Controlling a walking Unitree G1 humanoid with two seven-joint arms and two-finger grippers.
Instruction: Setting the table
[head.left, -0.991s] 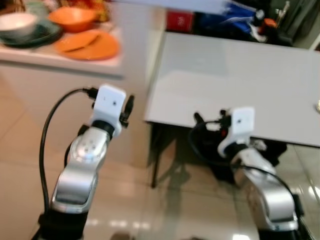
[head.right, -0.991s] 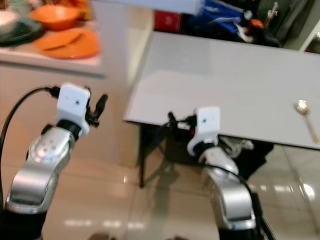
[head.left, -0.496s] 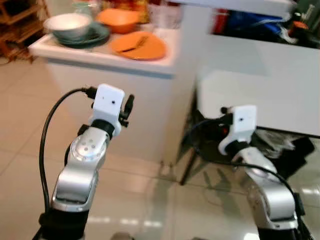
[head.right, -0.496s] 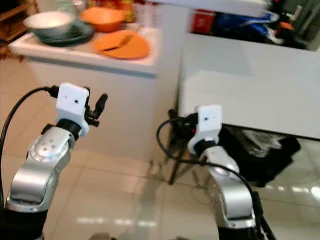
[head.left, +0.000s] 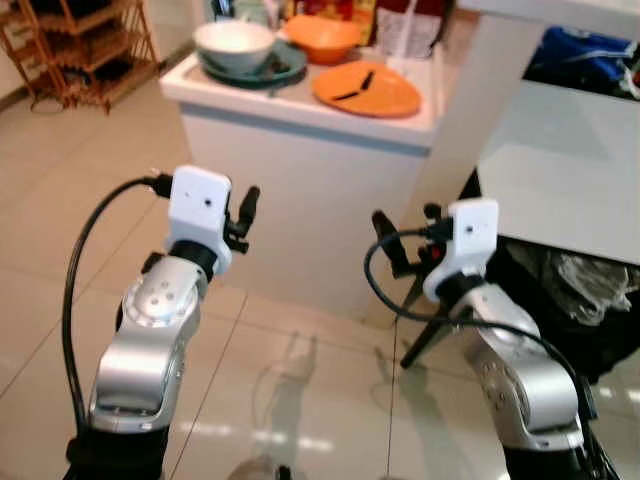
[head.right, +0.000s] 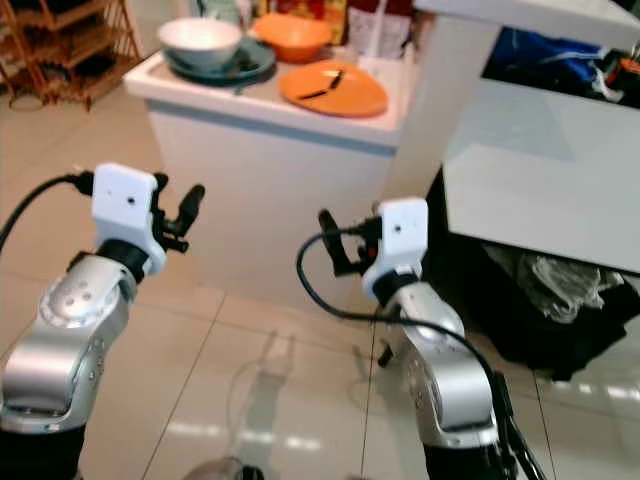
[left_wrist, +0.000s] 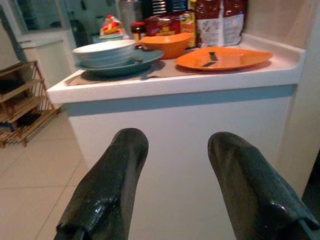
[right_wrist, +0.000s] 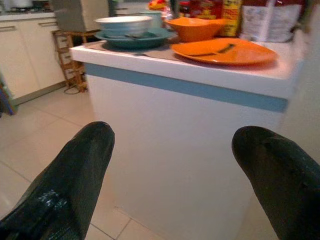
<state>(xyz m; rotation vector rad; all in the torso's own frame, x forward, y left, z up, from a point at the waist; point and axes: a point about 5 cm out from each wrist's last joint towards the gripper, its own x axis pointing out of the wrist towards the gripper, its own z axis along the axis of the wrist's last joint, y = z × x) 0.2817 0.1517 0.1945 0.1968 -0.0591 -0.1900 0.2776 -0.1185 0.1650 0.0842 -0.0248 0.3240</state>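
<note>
A white counter (head.left: 300, 112) stands ahead of me. On it a white bowl (head.left: 233, 45) rests on a teal plate (head.left: 288, 68), with an orange bowl (head.left: 322, 37) behind. To the right lies an orange plate (head.left: 372, 92) with a dark utensil (head.left: 356, 85) on it. My left gripper (head.left: 245, 205) is raised in front of the counter's side, open and holding nothing, its fingers (left_wrist: 107, 195) apart. My right gripper (head.left: 390, 240) hangs at similar height, wide open and holding nothing, with its fingers (right_wrist: 70, 180) far apart. Both sit below the countertop, short of it.
A grey table (head.left: 570, 170) stands to the right of the counter, with dark bags (head.left: 575, 290) under it. A wooden rack (head.left: 90, 50) is at the far left. Packets and jars (left_wrist: 220, 22) line the back of the counter. Tiled floor (head.left: 60, 200) lies open on the left.
The whole view has swung left: the counter has come to the middle and the grey table has slid to the right edge. Both arms hold much the same pose.
</note>
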